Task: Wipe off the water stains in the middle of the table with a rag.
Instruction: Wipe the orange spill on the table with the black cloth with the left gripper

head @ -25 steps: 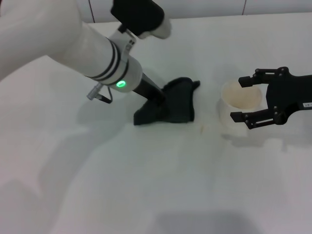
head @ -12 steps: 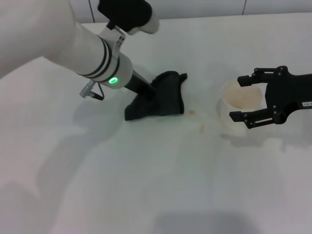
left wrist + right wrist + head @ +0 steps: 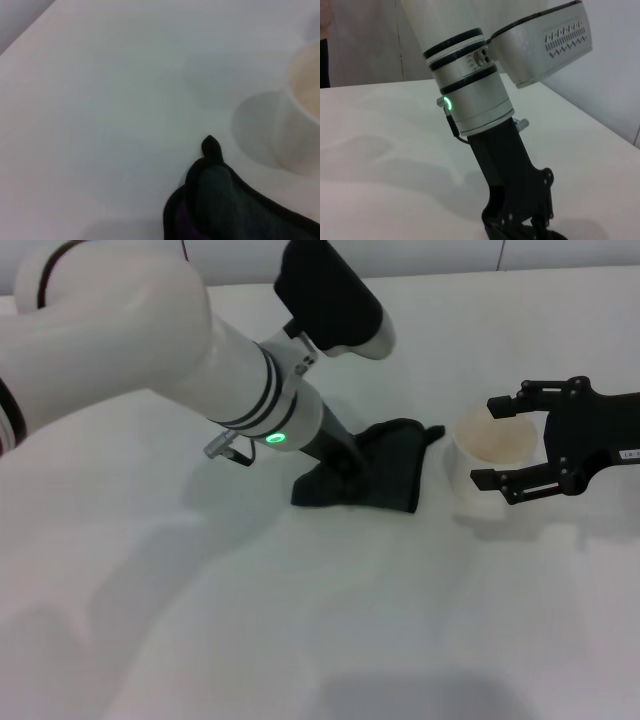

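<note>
The dark green-black rag [image 3: 388,480] lies on the white table [image 3: 320,620], just left of the pale cup [image 3: 492,462]. My left gripper [image 3: 343,462] presses down on the rag's left part and is shut on it. The right wrist view shows it pointing down at the table. The rag's pointed corner [image 3: 212,147] shows in the left wrist view, close to the cup [image 3: 300,125]. The orange water stains are hidden, no blotch shows on the table. My right gripper [image 3: 487,442] is open, its fingers on either side of the cup.
The pale translucent cup stands right of centre, between my right gripper's fingers. My large white left arm [image 3: 150,350] reaches across the left and back of the table. The table's far edge meets a wall at the back.
My left gripper dragged the rag to the left, baring small orange spots, then swept it back right toward the cup, over those spots. The right arm and cup have not moved.
</note>
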